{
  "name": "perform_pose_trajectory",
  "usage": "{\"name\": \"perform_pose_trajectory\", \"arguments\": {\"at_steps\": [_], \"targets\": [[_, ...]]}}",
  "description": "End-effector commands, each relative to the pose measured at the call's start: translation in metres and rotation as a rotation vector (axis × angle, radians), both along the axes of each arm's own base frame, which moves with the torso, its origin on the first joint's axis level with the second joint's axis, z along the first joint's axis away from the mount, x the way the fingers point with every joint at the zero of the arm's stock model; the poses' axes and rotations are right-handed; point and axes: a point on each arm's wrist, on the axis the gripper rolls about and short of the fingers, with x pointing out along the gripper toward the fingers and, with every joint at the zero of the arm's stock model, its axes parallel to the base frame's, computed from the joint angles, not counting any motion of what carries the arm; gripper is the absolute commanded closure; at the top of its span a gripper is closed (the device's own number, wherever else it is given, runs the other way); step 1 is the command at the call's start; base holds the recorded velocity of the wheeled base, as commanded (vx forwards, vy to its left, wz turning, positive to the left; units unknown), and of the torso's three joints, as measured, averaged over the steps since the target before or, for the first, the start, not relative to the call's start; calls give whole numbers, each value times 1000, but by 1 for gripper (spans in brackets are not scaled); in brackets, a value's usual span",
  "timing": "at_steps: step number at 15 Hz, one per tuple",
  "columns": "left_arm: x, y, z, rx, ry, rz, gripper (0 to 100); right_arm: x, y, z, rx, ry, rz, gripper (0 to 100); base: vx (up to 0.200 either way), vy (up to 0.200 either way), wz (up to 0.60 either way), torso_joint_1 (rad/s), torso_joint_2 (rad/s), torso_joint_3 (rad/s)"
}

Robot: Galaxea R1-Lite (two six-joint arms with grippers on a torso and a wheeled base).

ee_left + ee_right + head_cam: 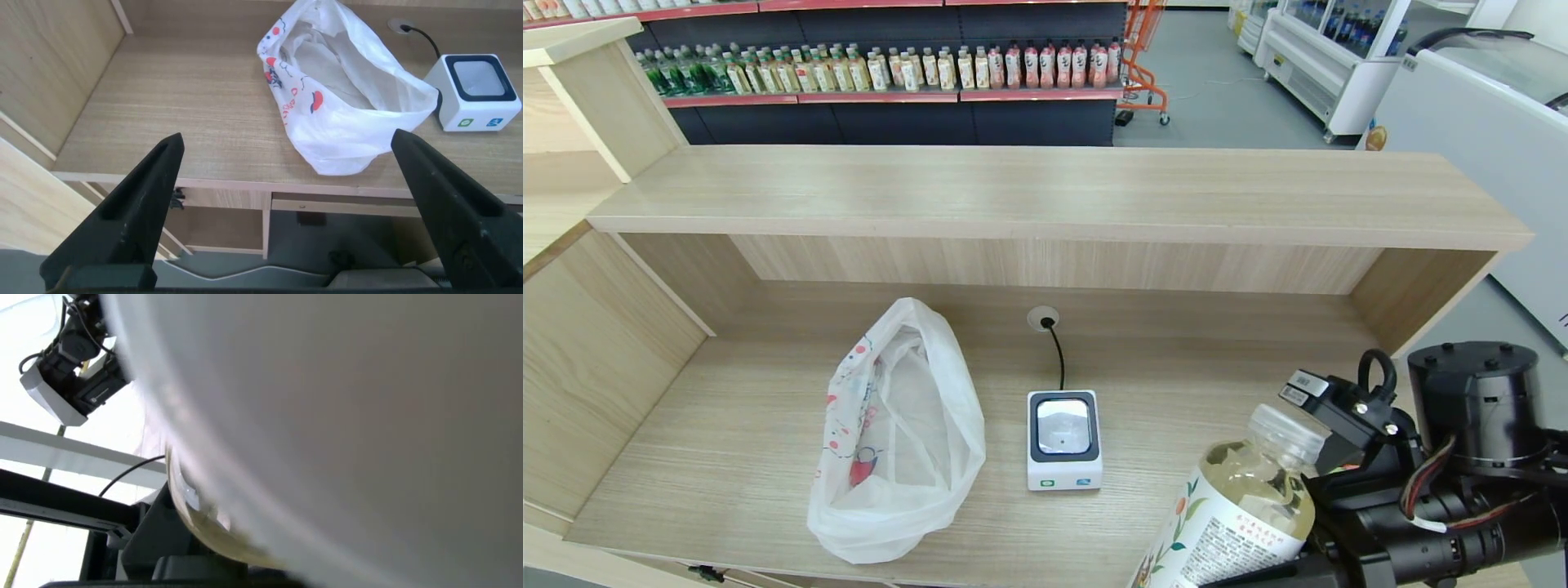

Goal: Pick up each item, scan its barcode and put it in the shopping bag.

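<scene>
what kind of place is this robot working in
Most likely a small shop's checkout: a barcode scanner and a plastic shopping bag sit on a wooden counter, with shelves of bottled drinks behind.

**Robot hardware: appearance**

Right arm (1462, 523), lower right of head frame: matte black. Cylindrical joint housing (1474, 400) with small screws round its cap. Red, white and black wire bundle (1425, 482). One black cable loop (1376, 371). White labels and silver screws on the wrist block. Left gripper (288, 139): two black wedge-shaped jaws.
</scene>
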Motion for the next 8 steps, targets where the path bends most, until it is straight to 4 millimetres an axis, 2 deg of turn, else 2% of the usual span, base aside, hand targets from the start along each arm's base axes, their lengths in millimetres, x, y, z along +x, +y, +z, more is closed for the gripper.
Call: {"name": "perform_pose_trajectory", "arguments": {"at_steps": [1, 8], "targets": [[0, 0, 0, 1, 0, 1, 0, 0, 0, 0, 1, 5, 1, 100, 0, 0, 0, 0, 0, 0], [0, 0, 0, 1, 0, 0, 0, -2, -1, 1, 3, -2, 2, 100, 0, 0, 0, 0, 0, 0]]}}
